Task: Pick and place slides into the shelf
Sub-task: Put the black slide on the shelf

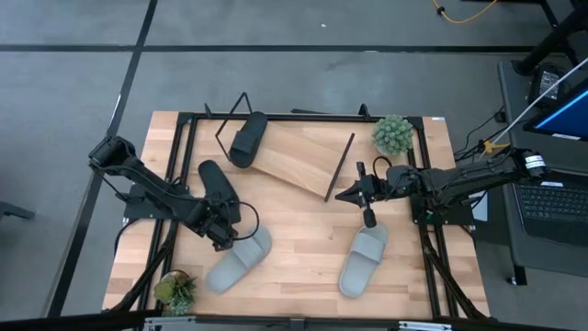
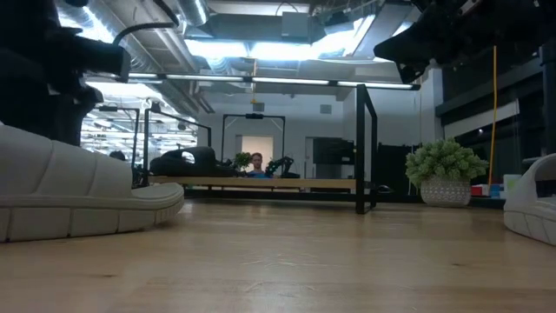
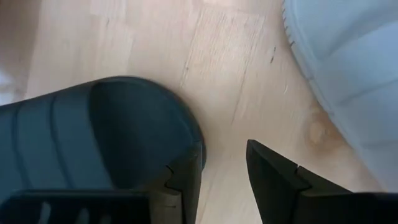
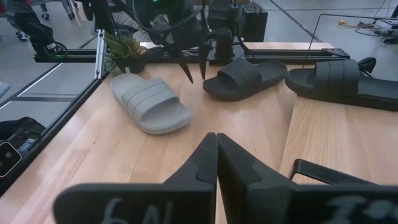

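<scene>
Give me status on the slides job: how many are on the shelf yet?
Done: at most one. A black slide lies at the end of the shelf; whether it rests fully on the board is unclear. In hand: nothing. The left gripper has its jaws open beside the second black slide on the table; the right gripper is shut and empty, near the shelf. Left: that slide, the left grey slide and the right grey slide.

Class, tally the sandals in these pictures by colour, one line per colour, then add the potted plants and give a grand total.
Black slides: 2, one on the shelf at, one on the table at
Light grey slides: 2, at and
Potted plants: 2, at and
Total: 6
</scene>
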Motion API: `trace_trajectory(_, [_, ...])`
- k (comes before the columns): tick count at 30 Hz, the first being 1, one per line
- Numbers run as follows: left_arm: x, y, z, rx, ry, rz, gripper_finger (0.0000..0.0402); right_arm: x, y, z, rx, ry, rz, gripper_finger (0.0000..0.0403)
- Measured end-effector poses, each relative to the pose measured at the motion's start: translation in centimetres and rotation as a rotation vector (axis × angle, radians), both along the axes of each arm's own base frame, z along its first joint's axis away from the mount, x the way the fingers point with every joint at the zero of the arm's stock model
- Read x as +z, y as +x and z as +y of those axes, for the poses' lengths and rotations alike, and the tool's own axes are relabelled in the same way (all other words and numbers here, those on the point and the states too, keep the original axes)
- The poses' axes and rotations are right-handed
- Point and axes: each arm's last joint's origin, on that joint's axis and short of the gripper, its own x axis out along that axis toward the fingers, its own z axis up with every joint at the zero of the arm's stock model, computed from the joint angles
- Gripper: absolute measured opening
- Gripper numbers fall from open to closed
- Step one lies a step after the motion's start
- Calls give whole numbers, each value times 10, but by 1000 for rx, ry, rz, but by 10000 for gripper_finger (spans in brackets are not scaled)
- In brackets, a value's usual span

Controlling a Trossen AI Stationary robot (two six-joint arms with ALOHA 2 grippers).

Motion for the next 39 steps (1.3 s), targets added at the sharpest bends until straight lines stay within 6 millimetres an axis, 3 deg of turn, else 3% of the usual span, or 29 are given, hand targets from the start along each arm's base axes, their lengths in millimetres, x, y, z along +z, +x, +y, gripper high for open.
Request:
trace_trajectory(6, [-11,-2,9,31,7,11,118,0,0,0,4,-17,-2,7])
trace_trajectory(18, [-13,3,23,72,14,24,118,0,0,0,5,-22,-2,7])
trace_trajectory(28, [-14,4,23,73,6,19,118,0,0,0,5,-23,-2,7])
trace_trajectory(39, [-35,10,20,71,35,115,117,0,0,0,5,-23,-3,7])
